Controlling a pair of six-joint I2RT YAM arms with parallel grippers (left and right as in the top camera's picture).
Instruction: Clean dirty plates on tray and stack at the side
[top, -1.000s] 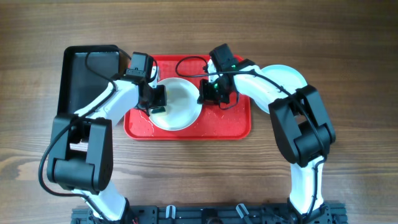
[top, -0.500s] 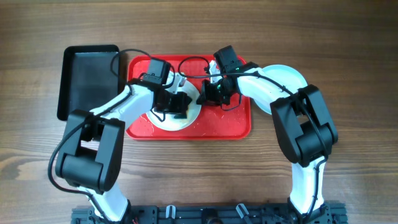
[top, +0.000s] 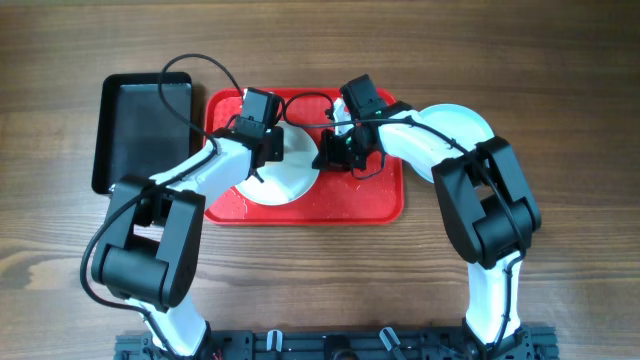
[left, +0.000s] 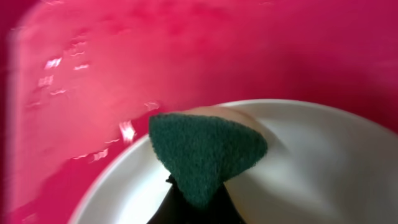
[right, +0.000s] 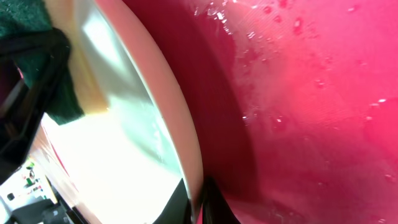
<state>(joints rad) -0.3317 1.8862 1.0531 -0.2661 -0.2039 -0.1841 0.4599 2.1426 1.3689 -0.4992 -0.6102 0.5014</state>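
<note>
A pale whitish plate (top: 290, 180) lies on the red tray (top: 370, 195), tilted up at its right side. My right gripper (top: 333, 152) is shut on the plate's right rim (right: 186, 143), seen in the right wrist view (right: 200, 199). My left gripper (top: 268, 150) is shut on a dark green sponge (left: 208, 152) and presses it on the plate's far left part (left: 298, 168), near the rim. Another pale plate (top: 465, 125) lies on the table right of the tray, partly under my right arm. I cannot tell if more than one is stacked there.
A black rectangular bin (top: 140, 130) stands left of the tray. The tray floor (right: 311, 93) is wet with droplets. Both arms and their cables cross above the tray's far half. Bare wooden table (top: 320, 280) surrounds it.
My left gripper swept the sponge right across the plate, then back toward its far left rim. My right gripper kept its hold on the right rim.
</note>
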